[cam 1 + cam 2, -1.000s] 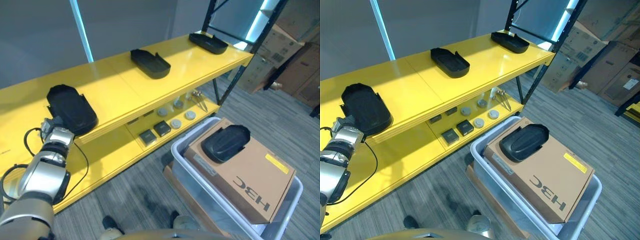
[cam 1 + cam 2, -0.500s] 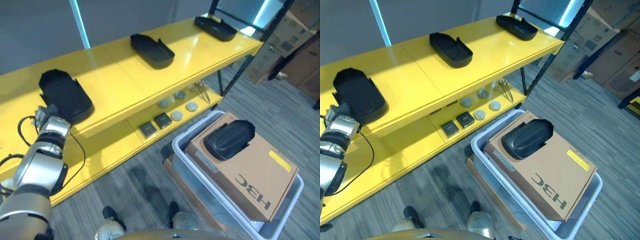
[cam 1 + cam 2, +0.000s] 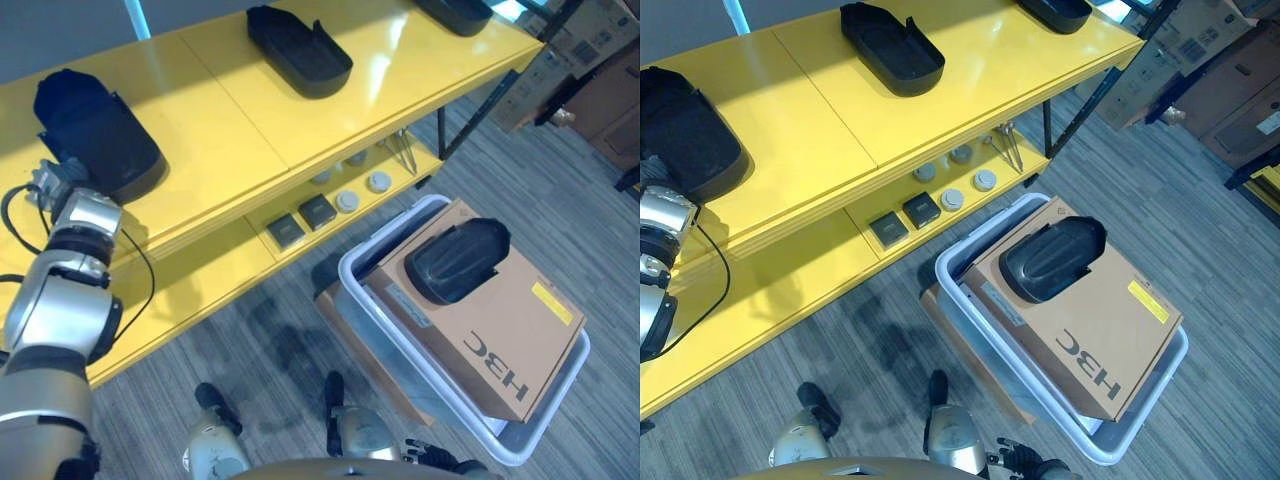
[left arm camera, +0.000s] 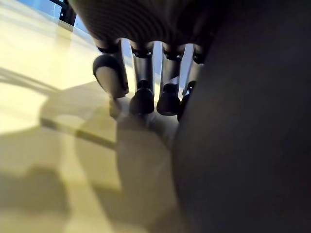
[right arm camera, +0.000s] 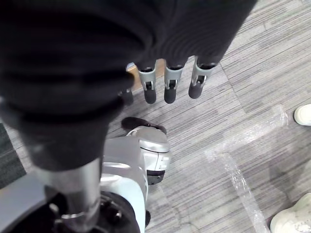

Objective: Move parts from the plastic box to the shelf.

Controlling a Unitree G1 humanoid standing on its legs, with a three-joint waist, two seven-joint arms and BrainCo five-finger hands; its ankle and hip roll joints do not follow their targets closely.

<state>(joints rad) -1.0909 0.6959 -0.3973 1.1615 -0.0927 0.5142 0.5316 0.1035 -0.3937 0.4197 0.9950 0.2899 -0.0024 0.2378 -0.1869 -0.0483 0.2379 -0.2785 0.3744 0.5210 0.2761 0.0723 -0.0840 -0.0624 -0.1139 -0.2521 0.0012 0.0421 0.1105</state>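
Note:
Three black tray-like parts lie on the yellow shelf (image 3: pixel 230 120): one at the left (image 3: pixel 95 135), one in the middle (image 3: pixel 300 38), one at the far right (image 3: pixel 455 12). A fourth black part (image 3: pixel 455 260) rests on a cardboard box (image 3: pixel 500 340) that sits in the grey plastic box (image 3: pixel 352 290). My left hand (image 3: pixel 55 178) is at the near end of the left part; in the left wrist view its straight fingers (image 4: pixel 141 82) point down onto the shelf beside that part (image 4: pixel 243 121). My right hand (image 5: pixel 167 82) hangs open over the carpet, holding nothing.
The lower shelf carries round discs (image 3: pixel 348 200), small black squares (image 3: pixel 318 210) and a metal tool (image 3: pixel 405 150). A flat cardboard box (image 3: pixel 335 310) lies beside the plastic box. Stacked cartons (image 3: pixel 600 70) stand at the far right. A person's white shoes (image 5: pixel 303 114) show on the floor.
The camera has tipped down and forward, so the whole scene has shifted. My left hand stays at the near end of the left part.

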